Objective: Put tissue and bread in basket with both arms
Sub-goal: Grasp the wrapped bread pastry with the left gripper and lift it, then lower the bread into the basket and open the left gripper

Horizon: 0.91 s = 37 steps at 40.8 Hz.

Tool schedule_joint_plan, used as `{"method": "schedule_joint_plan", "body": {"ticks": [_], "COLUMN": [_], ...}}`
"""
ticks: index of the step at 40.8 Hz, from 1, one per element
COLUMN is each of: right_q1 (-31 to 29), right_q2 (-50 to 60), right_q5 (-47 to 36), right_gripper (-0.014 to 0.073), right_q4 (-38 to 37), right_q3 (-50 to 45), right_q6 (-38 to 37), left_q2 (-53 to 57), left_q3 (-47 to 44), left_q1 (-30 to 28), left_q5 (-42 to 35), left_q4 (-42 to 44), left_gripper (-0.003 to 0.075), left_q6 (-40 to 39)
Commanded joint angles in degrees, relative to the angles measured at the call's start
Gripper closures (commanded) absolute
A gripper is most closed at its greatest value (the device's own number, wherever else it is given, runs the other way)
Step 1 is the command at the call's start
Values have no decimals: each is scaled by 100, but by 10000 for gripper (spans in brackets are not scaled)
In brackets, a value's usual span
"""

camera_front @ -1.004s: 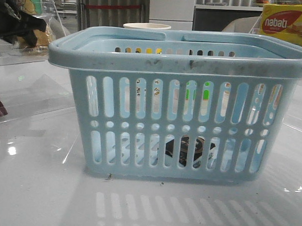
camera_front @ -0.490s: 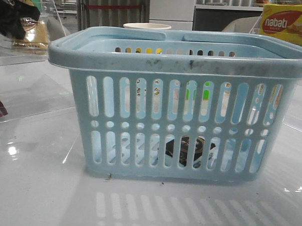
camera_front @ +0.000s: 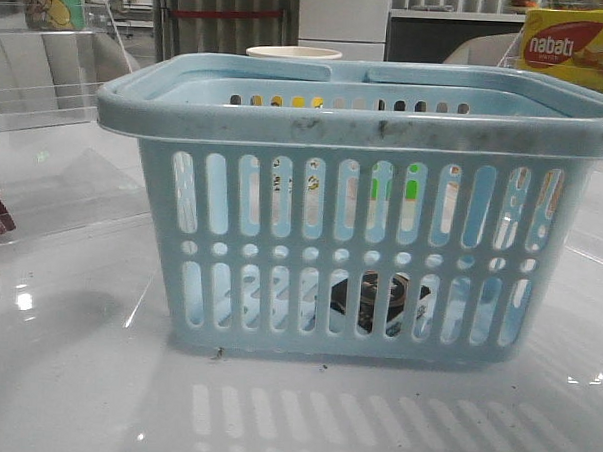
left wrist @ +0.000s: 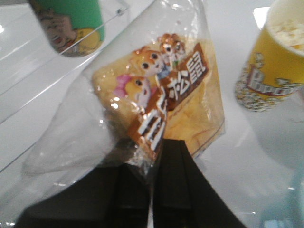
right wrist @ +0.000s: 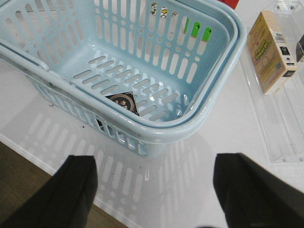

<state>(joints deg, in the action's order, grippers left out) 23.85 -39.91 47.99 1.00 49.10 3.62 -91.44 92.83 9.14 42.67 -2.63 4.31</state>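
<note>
Where slots half hide it, tissue (camera_front: 376,299) inside basket (camera_front: 366,124)

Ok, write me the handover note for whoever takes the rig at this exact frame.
Left gripper: jaws shut on the bread's plastic wrap, lifted off the table, not yet over the basket.
Right gripper: jaws open and empty, above the table beside the basket.
Done: the tissue lies on the basket floor.
Left: carry the bread over the rim and release it inside.
</note>
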Motion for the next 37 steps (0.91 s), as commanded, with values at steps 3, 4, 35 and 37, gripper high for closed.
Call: {"method": "schedule_joint_plan", "body": {"ticks": [3, 4, 35, 37], "right_q1": [-8, -8, -8, -8], "right_q2": [13, 13, 13, 13], "right_q5": [-389, -389, -389, -389], "right_gripper": [-12, -12, -12, -12], "right_q4": [-45, -45, -45, -45], "right_q3": [154, 154, 154, 154], "right_q6": [45, 45, 45, 45], "left_q2": [734, 777, -370, -484], "left_q3": [215, 215, 154, 154], "left_q1": [657, 767, 3197, 3197], "left_q5": [-18, 62, 615, 625], "left_q4": [-48, -48, -35, -35], "left_gripper": [629, 629, 626, 600], "left_q6": [125, 202, 649, 649]}}
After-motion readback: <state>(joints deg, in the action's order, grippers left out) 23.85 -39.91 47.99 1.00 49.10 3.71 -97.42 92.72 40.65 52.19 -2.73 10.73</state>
